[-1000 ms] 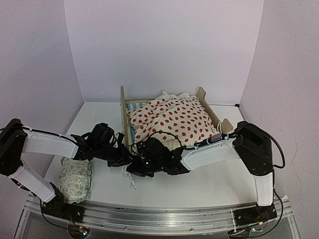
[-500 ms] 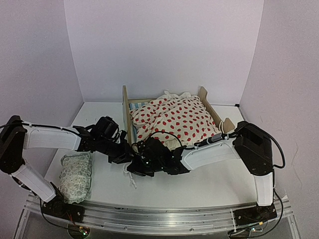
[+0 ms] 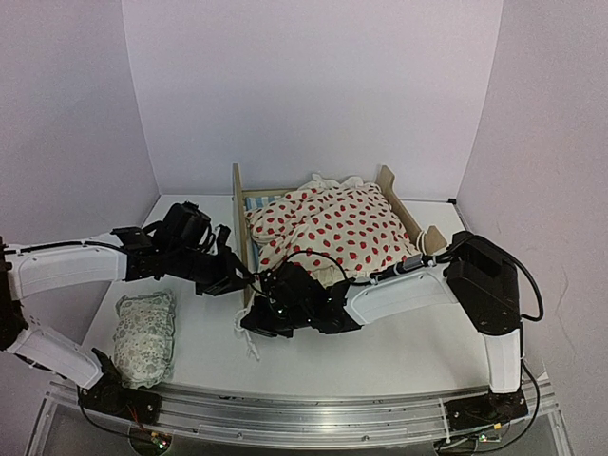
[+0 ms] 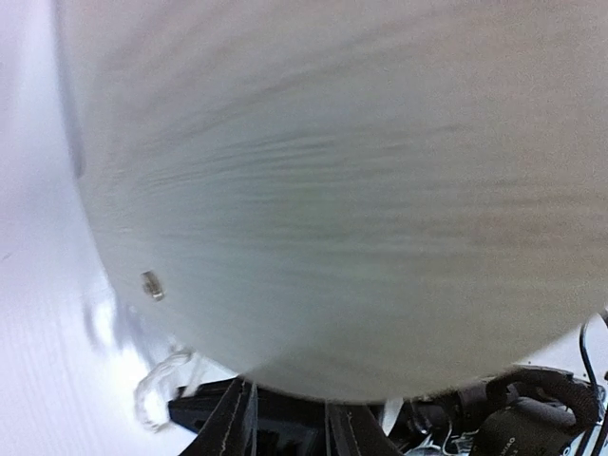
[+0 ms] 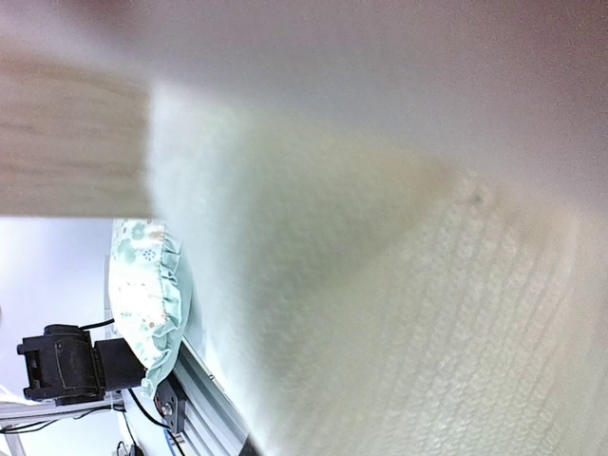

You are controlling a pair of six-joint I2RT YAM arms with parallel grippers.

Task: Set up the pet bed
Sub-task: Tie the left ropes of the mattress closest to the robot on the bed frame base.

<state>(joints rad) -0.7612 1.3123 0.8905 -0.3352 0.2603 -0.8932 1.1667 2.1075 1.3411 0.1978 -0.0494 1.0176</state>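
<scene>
lettering (image 4: 514, 443) below the plywood pet bed (image 4: 332, 190) is too blurred to read.

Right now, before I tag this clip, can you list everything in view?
pet bed: one, light plywood frame, far middle of the table, taller end board toward the left arm
mattress: one, blue-and-white striped, inside the frame, mostly covered
blanket: one, cream with red dots, heaped on the bed
pillow: one, pale green-patterned, on the table at near left, apart from the bed
table: one, white
rail: one, bare metal, along the near edge
left gripper: one, black, at the outer face of the tall end board; jaws part open
right gripper: one, black, shut, low at the bed's near corner, cream fabric close against its camera
</scene>
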